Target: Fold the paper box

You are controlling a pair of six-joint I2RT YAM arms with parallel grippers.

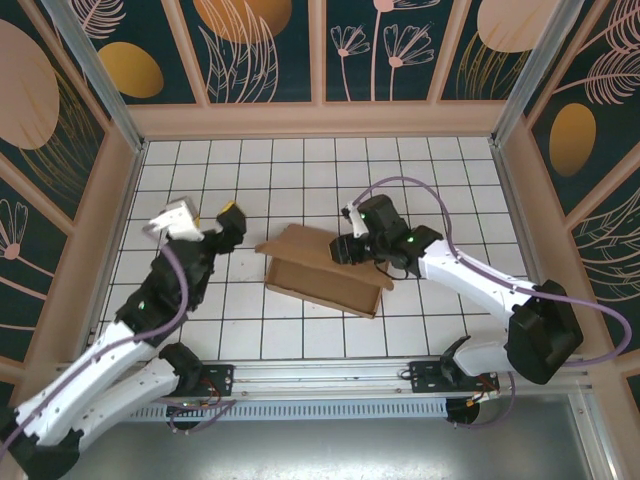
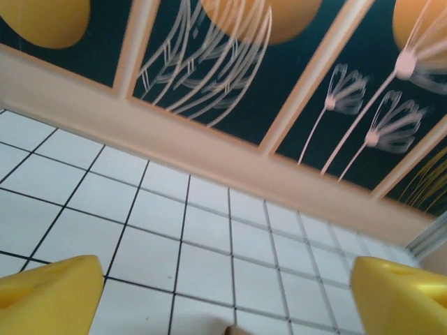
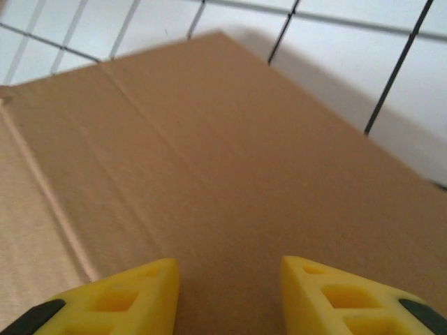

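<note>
Brown cardboard: the paper box (image 1: 325, 270) sits half-formed at centre frame. The left gripper (image 1: 230, 218), spread wide and empty, hangs near its left. The right gripper (image 1: 349, 248) hovers over its right end, fingers apart, grasping nothing. The next move likely needs a flap creased inward.

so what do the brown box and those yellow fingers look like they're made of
Plain brown paper box: looks like matte cardboard, likely corrugated; faint parallel ribbing and pressed crease lines show. Yellow wedge-shaped fingers: probably moulded or printed plastic, smooth with a low sheen, with hollow cut-out pockets.
</note>
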